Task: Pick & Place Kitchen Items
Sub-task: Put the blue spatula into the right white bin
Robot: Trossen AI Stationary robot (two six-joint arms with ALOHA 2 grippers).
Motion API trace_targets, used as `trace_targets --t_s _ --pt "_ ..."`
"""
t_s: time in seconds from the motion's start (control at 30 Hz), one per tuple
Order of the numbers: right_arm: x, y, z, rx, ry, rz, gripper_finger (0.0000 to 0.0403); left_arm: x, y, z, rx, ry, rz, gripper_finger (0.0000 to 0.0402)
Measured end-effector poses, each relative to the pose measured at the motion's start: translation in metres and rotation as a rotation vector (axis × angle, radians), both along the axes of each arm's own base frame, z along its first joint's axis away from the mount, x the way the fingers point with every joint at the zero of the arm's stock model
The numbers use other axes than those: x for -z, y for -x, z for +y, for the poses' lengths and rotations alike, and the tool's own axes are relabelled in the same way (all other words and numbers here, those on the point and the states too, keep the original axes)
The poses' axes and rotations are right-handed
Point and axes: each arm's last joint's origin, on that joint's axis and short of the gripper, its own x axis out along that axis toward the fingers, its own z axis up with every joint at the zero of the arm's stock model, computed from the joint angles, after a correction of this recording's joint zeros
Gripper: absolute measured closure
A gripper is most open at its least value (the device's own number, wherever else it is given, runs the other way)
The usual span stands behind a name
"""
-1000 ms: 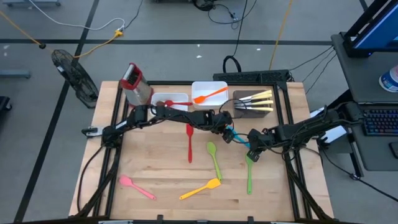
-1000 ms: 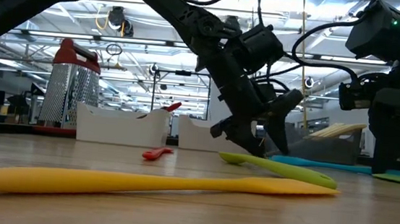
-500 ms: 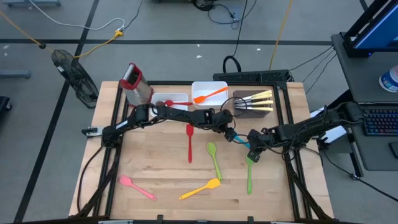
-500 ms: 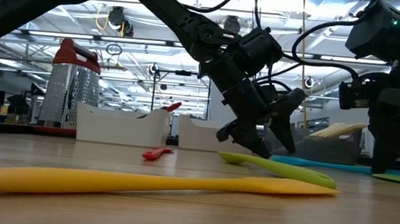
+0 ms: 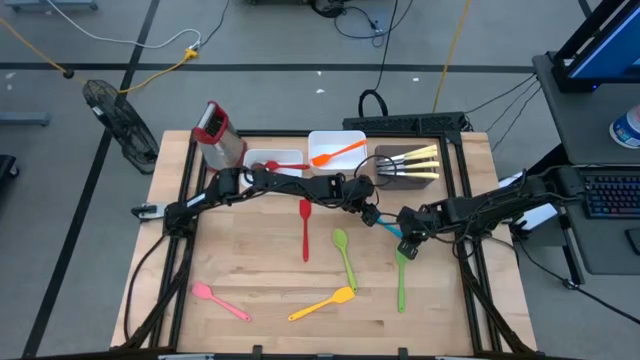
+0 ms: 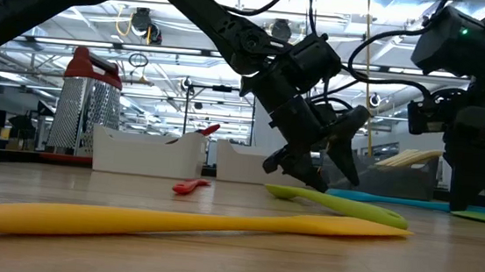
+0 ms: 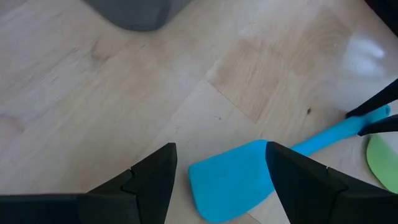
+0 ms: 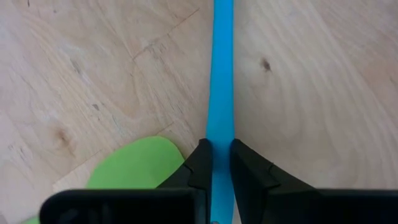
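A blue spatula (image 5: pixel 388 226) lies right of the table's middle. Its blade (image 7: pixel 230 180) points toward the table's left and its handle (image 8: pixel 221 74) toward the right. My right gripper (image 8: pixel 220 146) is shut on the handle. My left gripper (image 7: pixel 221 149) reaches in from the left and hovers open over the blade, one finger on each side of it, touching nothing that I can see. The blue strip (image 6: pixel 395 200) runs low along the wood in the low view. A green spatula's blade (image 8: pixel 134 165) rests on the table beside my right fingers. My right gripper pinches the blue spatula's handle (image 8: pixel 221 124) between its two fingers (image 8: pixel 202 163), some way from the blade. The fingers slant steeply down from the table's right side and close on the handle's two narrow sides. The spatula lies low and about level; whether it is clear of the wood I cannot tell.
A red spatula (image 5: pixel 305 228), green spoon (image 5: pixel 343 255), green spatula (image 5: pixel 401 285), yellow spatula (image 5: pixel 322 305) and pink spatula (image 5: pixel 220 300) lie loose on the wood. At the far edge stand two white trays (image 5: pixel 337 172), a dark tray with knives (image 5: pixel 410 165) and a grater (image 5: pixel 215 135).
My left gripper has tipped and rolled a little above the blue blade, sinking slightly in the low view, and has stayed open. My right gripper keeps its hold on the handle.
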Motion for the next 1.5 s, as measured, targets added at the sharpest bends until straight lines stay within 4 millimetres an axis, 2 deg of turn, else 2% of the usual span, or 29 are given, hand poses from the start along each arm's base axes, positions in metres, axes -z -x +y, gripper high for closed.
trace_targets --t_s 0.6,0.8,0.93,1.2,1.23,1.5 --pt "-0.0002 -0.0008 -0.0003 0.004 0.002 -0.009 0.0375 0.0002 0.0042 -0.0049 0.058 0.211 0.037 0.0147" --pt "-0.0003 -0.001 -0.0004 0.004 0.004 -0.01 0.0375 0.0002 0.0057 -0.0056 0.085 0.21 0.051 0.0151" --pt "-0.0004 -0.0013 -0.0004 0.005 0.005 -0.014 0.0375 0.0017 0.008 -0.0063 0.084 0.203 0.079 0.0194" --pt "-0.0005 -0.0018 -0.0003 0.008 0.004 -0.02 0.0375 0.0026 0.0085 -0.006 0.086 0.179 0.083 0.0373" --pt "-0.0005 -0.0018 -0.0004 0.009 0.004 -0.02 0.0375 0.0024 0.0085 -0.006 0.089 0.178 0.082 0.0385" --pt "-0.0012 -0.002 -0.0003 0.005 0.001 -0.027 0.036 0.0013 0.0077 -0.0017 0.095 0.213 0.06 0.0396"
